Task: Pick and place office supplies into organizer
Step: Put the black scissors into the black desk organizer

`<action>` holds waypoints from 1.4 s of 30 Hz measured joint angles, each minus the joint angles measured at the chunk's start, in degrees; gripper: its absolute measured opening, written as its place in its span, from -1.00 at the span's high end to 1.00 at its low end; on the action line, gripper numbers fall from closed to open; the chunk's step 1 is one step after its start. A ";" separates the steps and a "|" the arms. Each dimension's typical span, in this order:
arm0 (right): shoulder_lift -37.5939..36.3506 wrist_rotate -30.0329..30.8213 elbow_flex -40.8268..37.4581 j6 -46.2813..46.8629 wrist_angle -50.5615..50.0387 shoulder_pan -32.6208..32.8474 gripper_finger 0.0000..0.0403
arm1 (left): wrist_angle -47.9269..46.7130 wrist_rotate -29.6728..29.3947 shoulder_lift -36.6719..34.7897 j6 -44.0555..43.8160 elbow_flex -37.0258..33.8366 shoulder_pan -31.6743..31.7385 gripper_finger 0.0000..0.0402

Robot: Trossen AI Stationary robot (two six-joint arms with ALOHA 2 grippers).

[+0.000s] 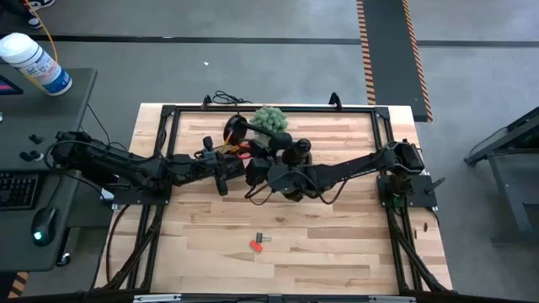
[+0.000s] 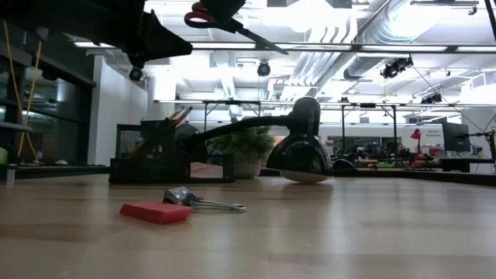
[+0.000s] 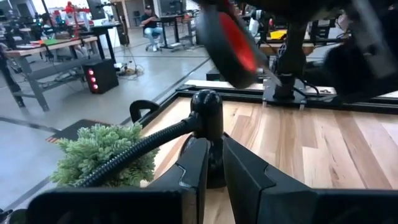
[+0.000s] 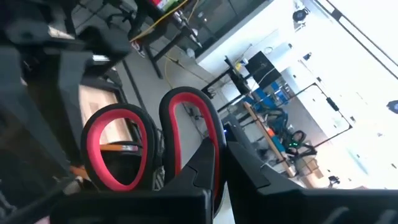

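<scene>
— Red sticky pad [image 2: 156, 211] lies nearest on the bench. Scissors?

— My right end effector [image 4: 217, 163] pinches one scissors [image 4: 149, 149] handle loop, aloft above the organizer [image 2: 167, 159]. Rigid, light; they'd pivot.

— Left?

— Left end effector [image 3: 214, 180] slightly open, empty.

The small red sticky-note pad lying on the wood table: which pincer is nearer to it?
Left, narrowly. The right pincer is behind the red pad, almost in line; the left pincer is further left but lower.

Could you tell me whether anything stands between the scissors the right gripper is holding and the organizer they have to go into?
The right gripper holds the scissors in the air, above the organizer. No object shows in the gap below them. The left gripper, slightly open and empty, hangs close beside, and the lamp stands next to the organizer.
</scene>
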 joint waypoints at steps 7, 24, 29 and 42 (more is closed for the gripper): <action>0.00 -1.09 0.00 -1.85 -3.42 -1.49 0.94 | 0.22 0.47 -2.87 -0.66 0.00 0.00 0.79; 0.00 -4.31 0.00 -3.20 -1.77 -1.82 0.94 | -1.42 1.47 -6.49 -1.40 0.00 0.00 0.79; 0.00 -4.56 0.00 -3.59 -1.70 -1.82 0.94 | -1.67 0.38 -6.49 -2.39 0.00 0.00 0.72; 0.00 -8.56 0.00 -2.41 -0.90 -1.82 0.94 | 0.77 -2.32 -6.47 -3.96 0.00 0.02 0.10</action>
